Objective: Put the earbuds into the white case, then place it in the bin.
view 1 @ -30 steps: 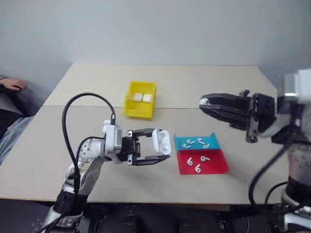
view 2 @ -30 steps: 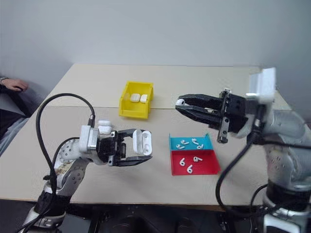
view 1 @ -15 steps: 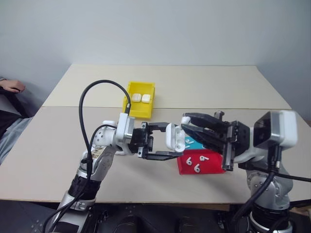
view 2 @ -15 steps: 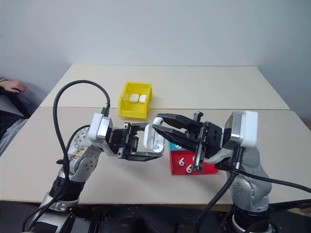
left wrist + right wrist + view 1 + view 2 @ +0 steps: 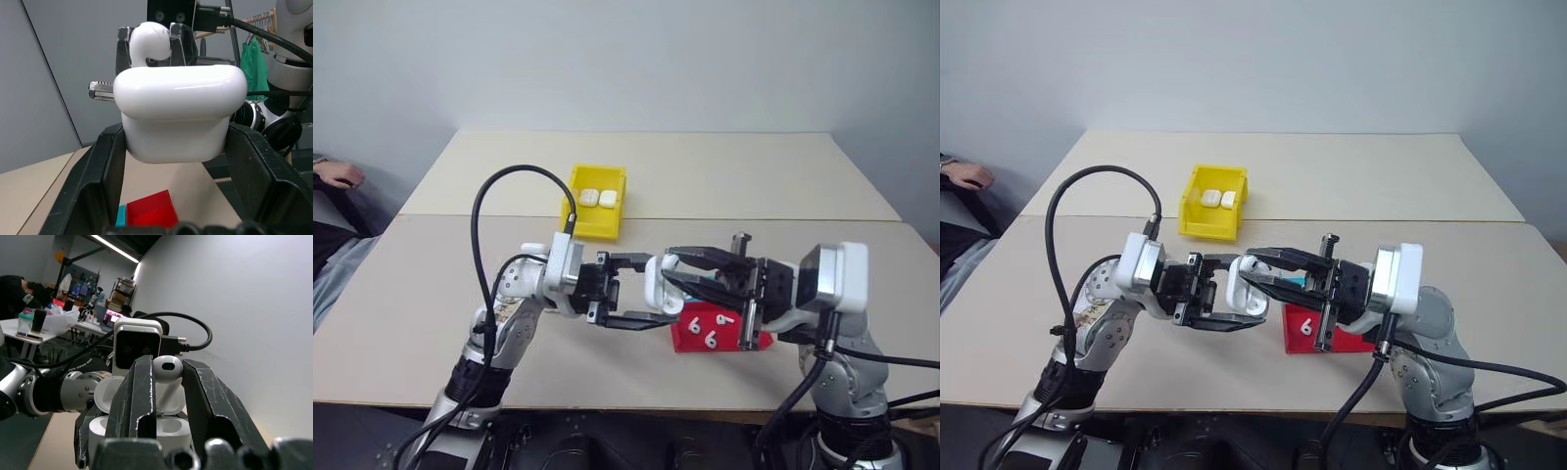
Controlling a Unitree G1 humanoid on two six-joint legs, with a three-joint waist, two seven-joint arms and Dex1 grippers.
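Note:
My left gripper [image 5: 651,291] is shut on the white case [image 5: 658,282], held above the table with its lid flipped open. The right gripper [image 5: 672,268] faces it from the right, shut on one earbud [image 5: 166,369]. That earbud [image 5: 149,41] stands just over the case's [image 5: 178,115] open mouth, its stem pointing down toward the case [image 5: 171,428]. Whether the stem touches inside is hidden. More earbuds [image 5: 712,338] lie in the red tray [image 5: 690,341]. The yellow bin [image 5: 592,227] sits further back on the table, with two white cases [image 5: 598,197] inside.
A teal tray [image 5: 700,289] lies behind the red one, mostly covered by the right gripper. A black cable [image 5: 484,225] loops up from the left wrist. A person's hand [image 5: 333,174] rests at the far left edge beside the table.
The right gripper has come down and to the left with the earbud, from high over the trays to the case's mouth. The left gripper still holds the case.

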